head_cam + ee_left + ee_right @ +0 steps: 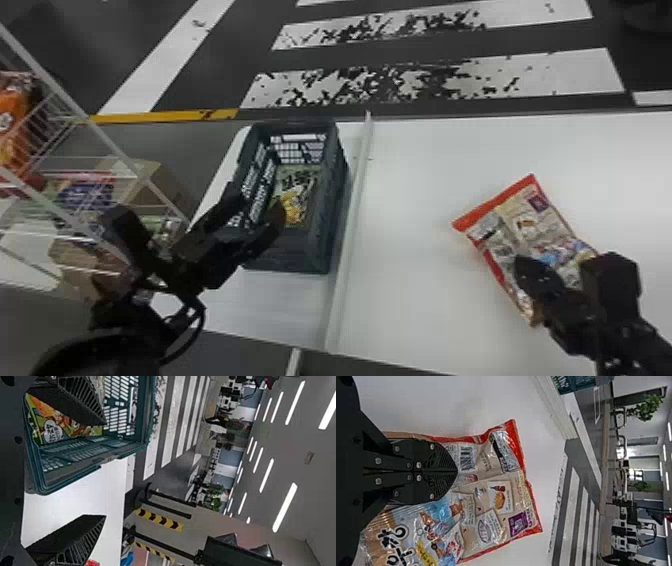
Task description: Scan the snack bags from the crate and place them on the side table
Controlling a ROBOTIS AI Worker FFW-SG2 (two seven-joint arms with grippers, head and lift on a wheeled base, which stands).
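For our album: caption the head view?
Right end effector at a red-edged snack bag, left end effector at the crate.

The left end effector (258,205) has parted fingers; the right end effector (524,264) has fingers together.

From the head I'm looking forward and down over the surface (410,310), the crate (285,255) and the striped floor (555,75) beyond. My left wrist view — turned on its side — is peering past the crate from close by, facing out toward the ceiling lights (284,507). My right wrist view, also sideways, is looking closely onto the snack bag (525,215), which the head view is sharing — and all three are catching crate and floor stripes.
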